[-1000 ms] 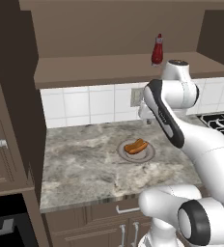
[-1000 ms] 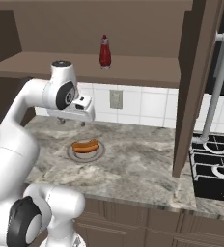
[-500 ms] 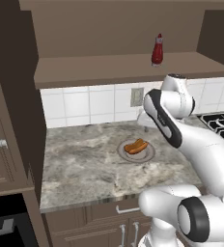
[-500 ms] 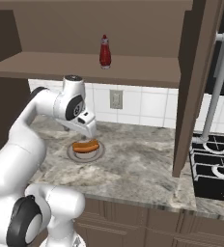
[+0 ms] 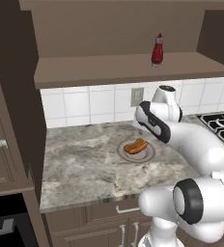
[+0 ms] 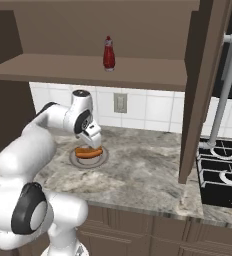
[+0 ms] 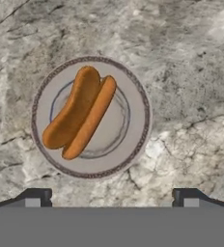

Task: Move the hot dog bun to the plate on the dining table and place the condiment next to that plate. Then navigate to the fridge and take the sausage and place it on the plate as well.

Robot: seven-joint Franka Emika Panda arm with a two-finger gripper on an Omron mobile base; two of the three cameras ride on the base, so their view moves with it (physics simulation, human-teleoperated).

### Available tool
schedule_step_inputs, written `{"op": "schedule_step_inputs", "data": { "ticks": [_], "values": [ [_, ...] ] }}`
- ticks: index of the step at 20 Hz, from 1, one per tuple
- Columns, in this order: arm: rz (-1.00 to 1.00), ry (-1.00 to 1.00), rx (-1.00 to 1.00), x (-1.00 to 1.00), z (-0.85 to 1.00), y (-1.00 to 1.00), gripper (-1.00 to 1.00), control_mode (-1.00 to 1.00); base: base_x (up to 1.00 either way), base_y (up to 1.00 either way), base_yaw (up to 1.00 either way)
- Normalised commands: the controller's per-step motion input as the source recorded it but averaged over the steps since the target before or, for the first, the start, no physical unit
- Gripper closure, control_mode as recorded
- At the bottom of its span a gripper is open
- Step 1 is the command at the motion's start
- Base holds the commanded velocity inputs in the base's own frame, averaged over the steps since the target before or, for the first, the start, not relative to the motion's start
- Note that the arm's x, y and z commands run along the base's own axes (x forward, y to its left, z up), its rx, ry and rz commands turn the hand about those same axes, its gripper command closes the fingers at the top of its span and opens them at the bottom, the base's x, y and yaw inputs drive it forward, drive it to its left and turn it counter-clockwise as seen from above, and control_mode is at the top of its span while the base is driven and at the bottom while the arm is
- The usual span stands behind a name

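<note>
The hot dog bun [image 7: 80,112], orange-tan and split lengthwise, lies on a round grey plate [image 7: 133,140] on the marble wall counter. The bun [image 5: 135,146] and plate [image 5: 146,155] sit mid-counter; the right base view has the same bun [image 6: 88,152] and plate [image 6: 75,160]. My gripper [image 7: 111,198] hangs open just above the bun, empty, its fingertips [image 7: 36,197] wide apart. In the right base view the gripper [image 6: 94,145] hovers at the bun's back edge. The red condiment bottle [image 5: 157,50] [image 6: 108,53] stands upright on the shelf above. The dining table, fridge and sausage are out of view.
A gas hob [image 5: 222,123] [image 6: 220,175] borders the counter on the right. A dark cabinet side panel [image 6: 198,90] hangs down beside it. The brown shelf [image 5: 123,67] overhangs the counter, and a tall cabinet [image 5: 7,120] closes the left end.
The arm has folded down and the hand has sunk from well above the counter to just over the bun. The jaws stayed open. Bun, plate and bottle have not moved.
</note>
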Motion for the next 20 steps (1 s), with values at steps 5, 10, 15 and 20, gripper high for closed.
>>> {"op": "schedule_step_inputs", "data": {
  "ticks": [5, 10, 15, 20],
  "values": [
    [-0.12, 0.00, 0.00, 0.51, -0.33, 0.00, -1.00, -1.00, 0.00, 0.00, 0.00],
    [-0.08, 0.00, 0.02, 0.37, -0.33, 0.01, -1.00, -1.00, 0.00, 0.00, 0.00],
    [-0.05, 0.00, 0.03, 0.21, -0.33, 0.08, -1.00, -1.00, 0.00, 0.00, 0.00],
    [-0.04, 0.00, 0.01, 0.12, -0.33, 0.09, -1.00, -1.00, 0.00, 0.00, 0.00]
  ]
}}
